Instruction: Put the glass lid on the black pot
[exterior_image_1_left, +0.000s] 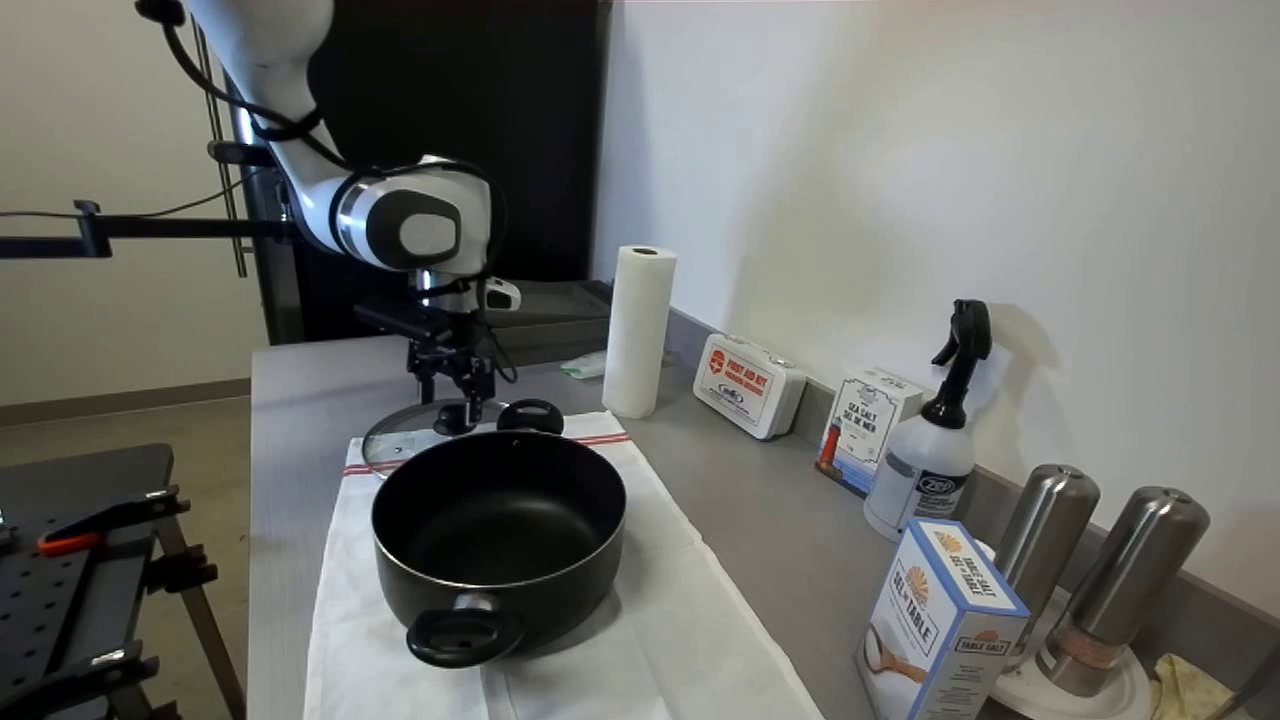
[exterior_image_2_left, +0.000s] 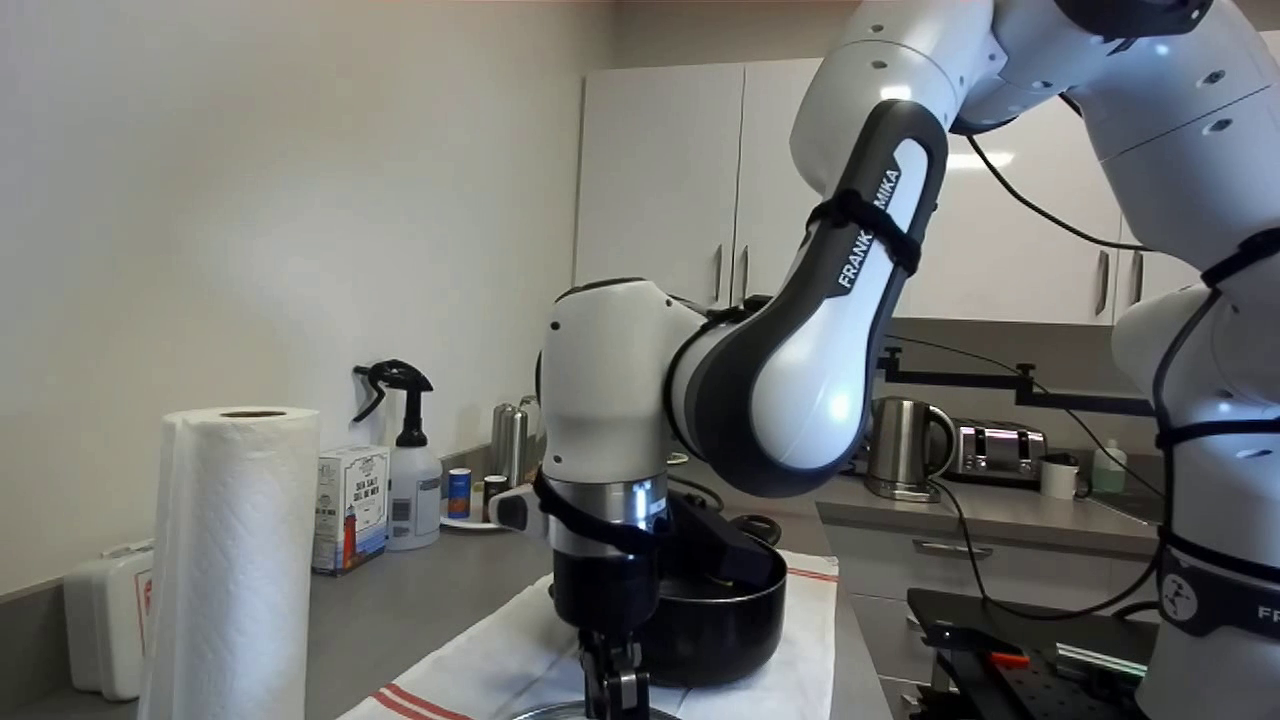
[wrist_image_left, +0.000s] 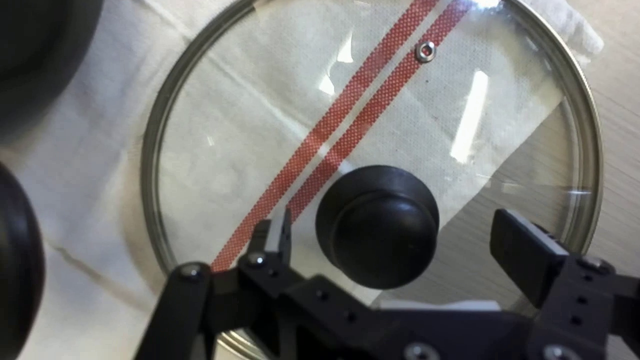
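Note:
The glass lid (wrist_image_left: 240, 125) lies flat on the white towel, partly over the bare counter, with its dark knob (wrist_image_left: 385, 235) upward. It also shows behind the pot in an exterior view (exterior_image_1_left: 395, 442), and only its rim shows at the bottom edge in an exterior view (exterior_image_2_left: 560, 712). The black pot (exterior_image_1_left: 545, 605) stands upright, uncovered and empty inside, on the towel beside the lid; it also shows in an exterior view (exterior_image_2_left: 715, 640) and at the wrist view's left edge (wrist_image_left: 45, 55). My gripper (wrist_image_left: 400, 237) points down over the lid, open, its fingers on either side of the knob with gaps.
The pot's loop handle (exterior_image_1_left: 531, 415) is close to the gripper. A paper towel roll (exterior_image_1_left: 640, 335), first aid kit (exterior_image_1_left: 748, 386), sea salt box (exterior_image_1_left: 865, 430) and spray bottle (exterior_image_1_left: 925, 470) stand along the wall. A table salt box (exterior_image_1_left: 935, 625) and steel grinders (exterior_image_1_left: 1050, 530) stand at the front right.

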